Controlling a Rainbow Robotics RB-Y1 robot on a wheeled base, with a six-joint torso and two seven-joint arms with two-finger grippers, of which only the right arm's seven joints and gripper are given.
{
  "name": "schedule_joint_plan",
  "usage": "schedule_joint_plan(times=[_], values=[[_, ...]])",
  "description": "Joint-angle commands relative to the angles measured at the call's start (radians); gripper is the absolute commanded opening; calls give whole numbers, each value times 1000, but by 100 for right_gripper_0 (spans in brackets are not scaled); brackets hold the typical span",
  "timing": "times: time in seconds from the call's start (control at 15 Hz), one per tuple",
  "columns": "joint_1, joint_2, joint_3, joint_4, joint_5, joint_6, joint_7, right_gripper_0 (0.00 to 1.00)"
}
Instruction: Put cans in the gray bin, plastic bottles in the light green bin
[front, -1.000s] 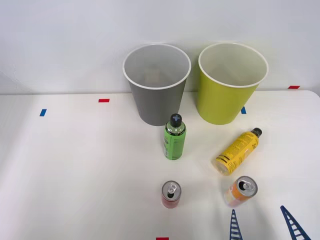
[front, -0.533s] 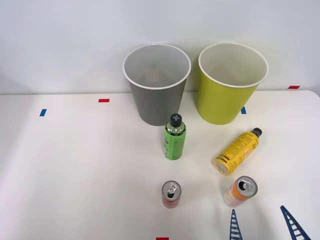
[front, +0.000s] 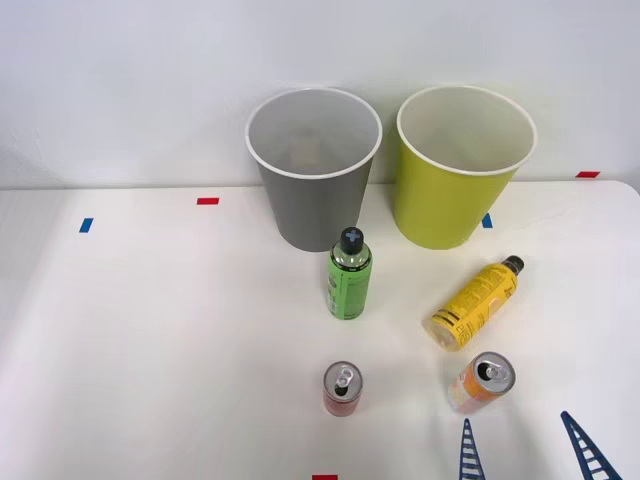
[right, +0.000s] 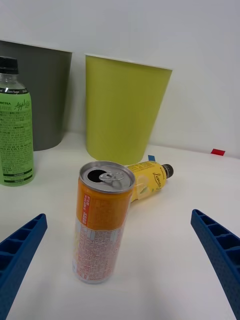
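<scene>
Gray bin (front: 314, 170) and light green bin (front: 462, 168) hold nothing visible; end effector (front: 528, 447) gapes wide, empty.

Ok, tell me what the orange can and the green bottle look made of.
Orange can: likely thin metal, given the shiny silver pull-tab top; printed wrap.
Green bottle: apparently clear plastic, see-through at the neck, under a glossy green label, with a black cap.
</scene>
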Motion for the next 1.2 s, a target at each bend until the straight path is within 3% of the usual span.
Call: schedule_joint_plan(times=[0.07,1.07,1.2], values=[[0,0,0,0,0,0,0,100],[0,0,0,0,0,0,0,100],[-2,3,5,48,-2,-11,-5,100]])
